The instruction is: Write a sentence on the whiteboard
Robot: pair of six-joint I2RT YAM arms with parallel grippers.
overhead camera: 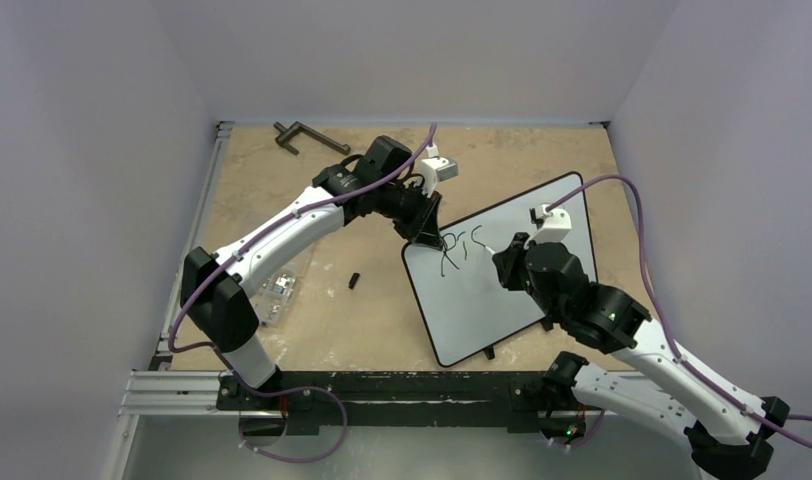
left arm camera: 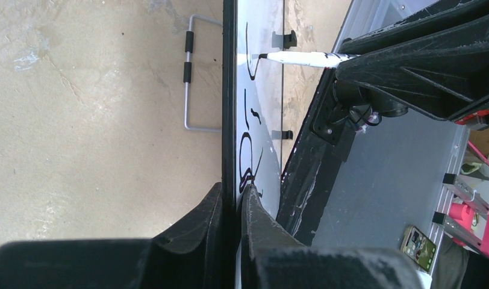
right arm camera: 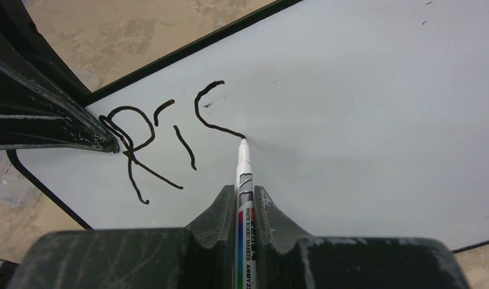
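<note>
**Item Count: Table and Surroundings**

Whiteboard: one. Black feet seen along its edge in the left wrist view: two. Sentence: three letters so far.

Marker: one.

Grippers: two, namely the left gripper and the right gripper.

Other items on the table:
- small black piece: one
- dark metal tool: one
- clear plastic item: one
- wire frame: one, bearing two black sleeves

Phone: one.

The flat white, black-rimmed rectangular board bears black handwritten strokes; mottled tan surface; rainbow-striped white plastic pen.
</note>
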